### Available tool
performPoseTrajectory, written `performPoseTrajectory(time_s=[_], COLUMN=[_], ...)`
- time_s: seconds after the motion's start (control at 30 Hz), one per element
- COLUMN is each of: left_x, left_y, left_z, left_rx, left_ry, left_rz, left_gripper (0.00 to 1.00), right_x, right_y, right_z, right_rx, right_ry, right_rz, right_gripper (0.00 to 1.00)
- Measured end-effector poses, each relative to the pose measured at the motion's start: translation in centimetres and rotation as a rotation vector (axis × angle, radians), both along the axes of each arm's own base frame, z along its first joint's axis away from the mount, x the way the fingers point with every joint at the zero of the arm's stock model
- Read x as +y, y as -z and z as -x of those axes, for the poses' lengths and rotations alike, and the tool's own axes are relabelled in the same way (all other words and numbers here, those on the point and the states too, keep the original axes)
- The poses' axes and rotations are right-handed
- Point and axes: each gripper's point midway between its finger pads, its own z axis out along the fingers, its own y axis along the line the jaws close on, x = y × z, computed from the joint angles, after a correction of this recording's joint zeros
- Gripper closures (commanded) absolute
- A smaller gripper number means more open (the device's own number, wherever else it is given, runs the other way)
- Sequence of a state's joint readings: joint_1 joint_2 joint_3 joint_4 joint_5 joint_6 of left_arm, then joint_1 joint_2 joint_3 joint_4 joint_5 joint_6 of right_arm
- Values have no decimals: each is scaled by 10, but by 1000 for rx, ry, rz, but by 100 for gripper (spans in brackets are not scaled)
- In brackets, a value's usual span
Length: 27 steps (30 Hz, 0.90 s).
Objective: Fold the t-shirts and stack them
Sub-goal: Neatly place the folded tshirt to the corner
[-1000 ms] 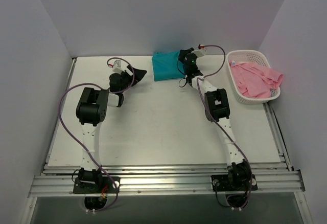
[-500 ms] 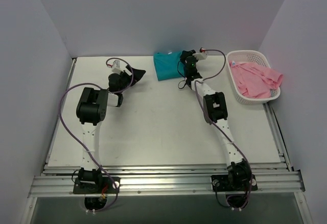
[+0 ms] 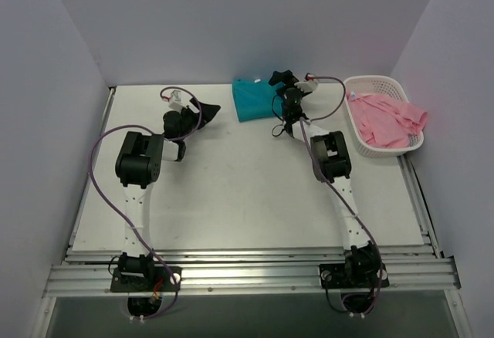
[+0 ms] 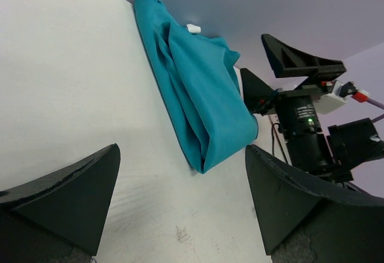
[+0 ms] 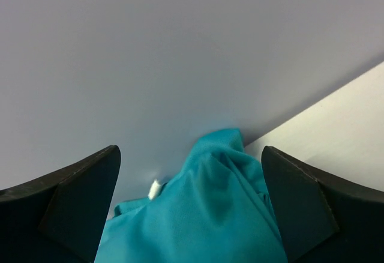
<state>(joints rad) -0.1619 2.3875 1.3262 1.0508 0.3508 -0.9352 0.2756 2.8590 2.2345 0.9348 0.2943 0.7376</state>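
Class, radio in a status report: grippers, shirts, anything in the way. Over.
Left gripper and right gripper open, empty. Teal shirt folded on table; pink shirt crumpled in basket, not stacked. Nothing blocking. Over.

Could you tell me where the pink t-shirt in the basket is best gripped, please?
Grip the pink t-shirt by the flap draped over the right rim of the basket, coming from above: cloth there probably lifts free of the lattice.
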Motion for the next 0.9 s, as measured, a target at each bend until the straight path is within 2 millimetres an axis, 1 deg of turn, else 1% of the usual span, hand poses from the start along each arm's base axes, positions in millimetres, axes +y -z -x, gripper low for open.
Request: performPoseTrajectory(time_s=[0.07, 0.13, 0.2, 0.23, 0.3, 0.37, 0.4, 0.47, 0.53, 0.57, 0.6, 0.7, 0.77, 0.83, 0.9], left_x=[0, -1, -3, -4, -11, -19, -25, -39, -55, -63, -71, -96, -109, -120, -132], left_y=[-1, -2, -4, -6, -13, -25, -31, -42, -47, -46, -44, -25, -12, -4, 0], left_z=[0, 1, 2, 3, 5, 7, 8, 12, 17, 19, 21, 29, 36, 42, 47], left_rx=[-2, -3, -2, -2, -2, -10, -14, -15, -2, 11, 35, 146, 215, 262, 293], left_ry=[2, 3, 6, 6, 13, 12, 10, 9, 7, 5, -1, -36, -74, -113, -143], left_rz=[2, 4, 4, 4, 0, -5, -6, -5, 2, 6, 11, 9, 4, -2, 0], left_gripper=[6, 6, 6, 6, 6, 6, 6, 6, 6, 6, 6, 6, 6, 6, 6], right_x=[-2, -6, -9, -11, -14, -19, -23, -31, -37, -42, -48, -66, -76, -85, -95], right_y=[-14, -40, -79, -103, -156, -207, -224, -247, -255, -255, -249, -232, -230, -240, -260], right_z=[12, 31, 53, 67, 95, 130, 148, 182, 208, 220, 230, 260, 277, 296, 315], right_rx=[-2, -11, -48, -77, -149, -230, -255, -292, -300, -296, -279, -227, -209, -213, -248], right_ry=[-8, -11, -10, -7, -1, 11, 17, 31, 39, 47, 57, 91, 108, 128, 145], right_rz=[21, 42, 54, 57, 57, 44, 41, 28, 21, 19, 20, 21, 20, 11, -9], right_gripper=[0, 0, 0, 0, 0, 0, 0, 0, 0, 0, 0, 0, 0, 0, 0])
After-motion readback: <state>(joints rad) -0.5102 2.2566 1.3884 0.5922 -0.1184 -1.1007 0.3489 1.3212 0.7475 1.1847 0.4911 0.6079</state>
